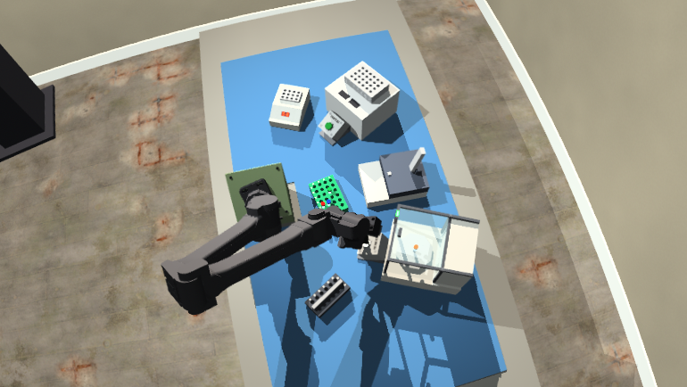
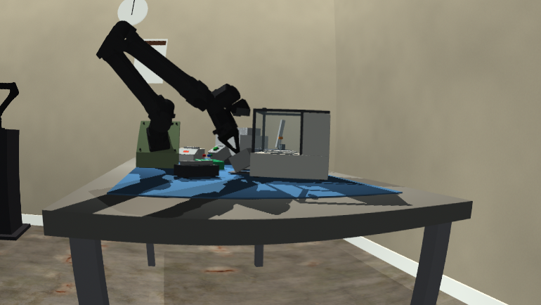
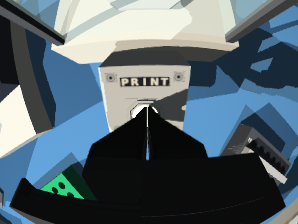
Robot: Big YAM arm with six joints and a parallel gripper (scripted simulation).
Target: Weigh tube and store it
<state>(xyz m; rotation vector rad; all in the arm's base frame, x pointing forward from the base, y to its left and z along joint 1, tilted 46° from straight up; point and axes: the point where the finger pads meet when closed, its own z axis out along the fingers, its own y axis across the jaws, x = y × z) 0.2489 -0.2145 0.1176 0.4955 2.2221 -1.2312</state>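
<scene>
My gripper is shut and empty, its tips down on the white PRINT key and covering most of it. The key sits on the sloping front of the balance. The glass door pane covers the top of the box and looks shut. The green lamp is lit. Tube A's orange cap shows through the glass, near the middle of the pan; the tube looks upright. The dry block stands at the far left, its bores dark.
The green rack holds tubes with red and blue caps, close by my forearm. The spectrophotometer stands left of the balance, the mixer beyond it. The magnet block is to the right. The balance's glass box rises just past my fingers.
</scene>
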